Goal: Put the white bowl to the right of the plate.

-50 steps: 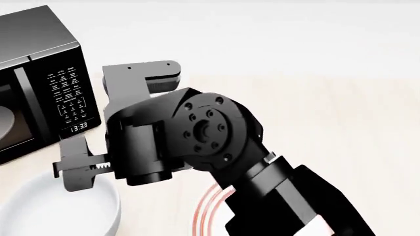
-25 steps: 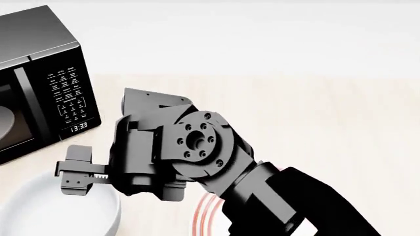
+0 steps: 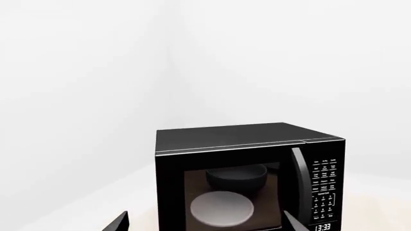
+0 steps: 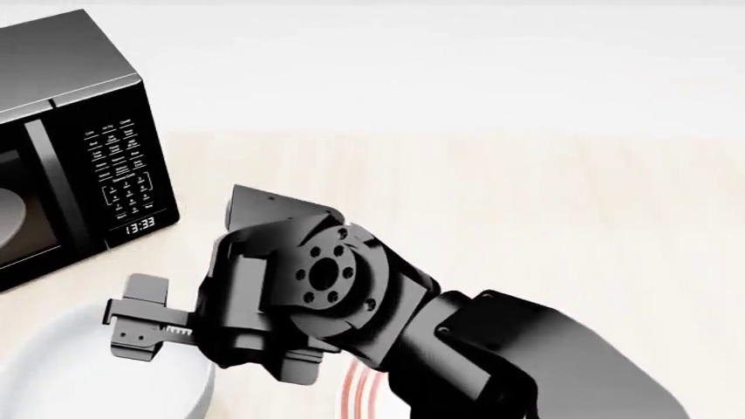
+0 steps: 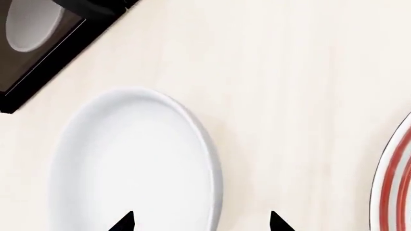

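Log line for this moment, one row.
phase: approach | right gripper: open, straddling white bowl rim | plate: apart from bowl | left gripper: facing microwave

1. Light was bright, even and diffuse, its source impossible to place.
2. Shadows were nearly absent on the pale table [image 4: 559, 218].
3. The microwave [image 3: 247, 178] glass stayed dark and dim.
4. All views were sharp, without visible edge distortion.

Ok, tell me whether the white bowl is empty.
Empty: the right wrist view shows the white bowl with a bare, plain interior, nothing inside.
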You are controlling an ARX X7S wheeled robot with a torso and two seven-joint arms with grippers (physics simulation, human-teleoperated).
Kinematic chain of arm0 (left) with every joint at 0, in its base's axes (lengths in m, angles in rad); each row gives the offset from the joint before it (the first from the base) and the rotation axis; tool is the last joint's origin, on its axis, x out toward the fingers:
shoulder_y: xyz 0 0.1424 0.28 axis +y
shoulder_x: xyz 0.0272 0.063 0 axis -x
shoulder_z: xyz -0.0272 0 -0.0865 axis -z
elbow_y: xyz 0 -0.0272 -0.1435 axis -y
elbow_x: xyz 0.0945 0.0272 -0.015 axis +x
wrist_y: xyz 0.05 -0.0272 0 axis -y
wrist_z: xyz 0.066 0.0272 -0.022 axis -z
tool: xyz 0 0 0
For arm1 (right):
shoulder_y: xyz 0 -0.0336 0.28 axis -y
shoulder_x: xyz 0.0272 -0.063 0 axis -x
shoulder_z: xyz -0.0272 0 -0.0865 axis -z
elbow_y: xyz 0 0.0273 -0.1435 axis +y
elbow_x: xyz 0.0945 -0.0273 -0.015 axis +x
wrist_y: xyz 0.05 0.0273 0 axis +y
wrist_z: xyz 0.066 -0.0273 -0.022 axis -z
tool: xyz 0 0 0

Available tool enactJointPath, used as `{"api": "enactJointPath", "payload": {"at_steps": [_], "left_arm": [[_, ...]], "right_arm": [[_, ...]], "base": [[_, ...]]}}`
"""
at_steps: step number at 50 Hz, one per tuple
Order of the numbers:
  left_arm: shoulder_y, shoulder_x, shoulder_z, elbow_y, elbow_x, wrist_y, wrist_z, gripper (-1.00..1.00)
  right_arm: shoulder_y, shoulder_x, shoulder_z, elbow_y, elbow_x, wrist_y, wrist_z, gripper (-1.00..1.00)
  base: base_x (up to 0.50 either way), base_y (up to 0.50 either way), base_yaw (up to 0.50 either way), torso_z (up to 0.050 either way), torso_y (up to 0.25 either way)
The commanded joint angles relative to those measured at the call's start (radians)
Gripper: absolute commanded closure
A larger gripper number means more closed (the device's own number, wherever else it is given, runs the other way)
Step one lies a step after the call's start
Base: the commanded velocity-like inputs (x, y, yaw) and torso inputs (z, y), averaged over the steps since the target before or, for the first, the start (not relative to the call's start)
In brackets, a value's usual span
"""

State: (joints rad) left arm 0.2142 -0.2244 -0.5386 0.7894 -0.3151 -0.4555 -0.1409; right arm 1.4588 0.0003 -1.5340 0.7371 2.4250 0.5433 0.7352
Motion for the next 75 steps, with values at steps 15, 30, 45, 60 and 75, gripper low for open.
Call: {"api": "enactJointPath", "payload": {"at_steps": [15,30,45,60,75], "left_arm": [[0.022,-0.002,-0.005,0.012,-0.011,0.023,-0.006,-1.00],[0.031,-0.006,-0.007,0.021,-0.022,0.027,-0.010,-1.00],[0.040,-0.011,-0.005,0.026,-0.028,0.035,-0.012,-1.00],[0.061,-0.008,-0.015,0.035,-0.039,0.055,-0.012,-1.00],[0.079,-0.008,-0.027,0.051,-0.056,0.067,-0.012,-1.00]], "right_arm": [[-0.058,0.000,-0.070,0.010,-0.008,-0.079,-0.075,-1.00],[-0.095,0.000,-0.067,-0.048,-0.087,-0.091,-0.055,-1.00],[-0.100,0.000,-0.064,-0.070,-0.124,-0.088,-0.111,-1.00],[-0.132,0.000,-0.066,-0.042,-0.147,-0.085,-0.127,-1.00],[-0.153,0.000,-0.064,-0.068,-0.194,-0.117,-0.144,-1.00]], "base": [[0.00,0.00,0.00,0.000,0.000],[0.00,0.00,0.00,0.000,0.000],[0.00,0.00,0.00,0.000,0.000],[0.00,0.00,0.00,0.000,0.000],[0.00,0.00,0.00,0.000,0.000]]}}
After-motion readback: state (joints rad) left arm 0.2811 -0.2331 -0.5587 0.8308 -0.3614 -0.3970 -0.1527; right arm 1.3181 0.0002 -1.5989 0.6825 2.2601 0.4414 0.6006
